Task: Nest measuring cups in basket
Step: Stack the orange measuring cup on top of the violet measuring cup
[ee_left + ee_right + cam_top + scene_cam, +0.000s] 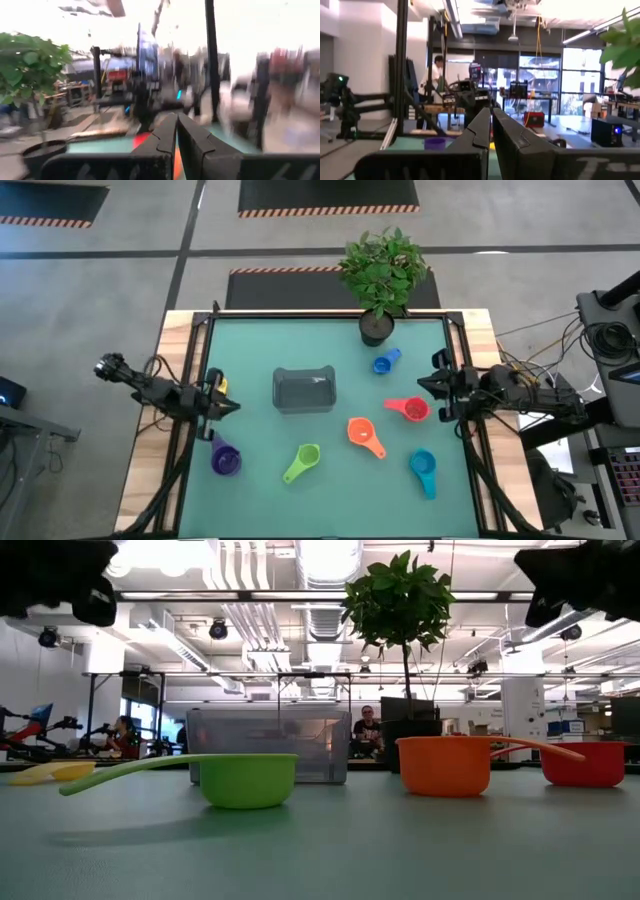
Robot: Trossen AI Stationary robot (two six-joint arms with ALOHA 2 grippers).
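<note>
High view showed the dark grey plastic basket (304, 389) mid-table, with small plastic measuring cups (366, 435) scattered around it. A yellow cup (218, 385) hid partly under the left gripper (232, 406). Both it and the right gripper (425, 384) had jaws pressed together, holding nothing.

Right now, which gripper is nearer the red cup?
Right. The right gripper sits just beside the red cup; the left gripper is across the basket.

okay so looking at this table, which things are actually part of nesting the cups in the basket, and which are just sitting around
Part of the job:
basket
blue cup
red cup
orange cup
teal cup
green cup
purple cup
yellow cup

Just sitting around:
potted plant
</note>
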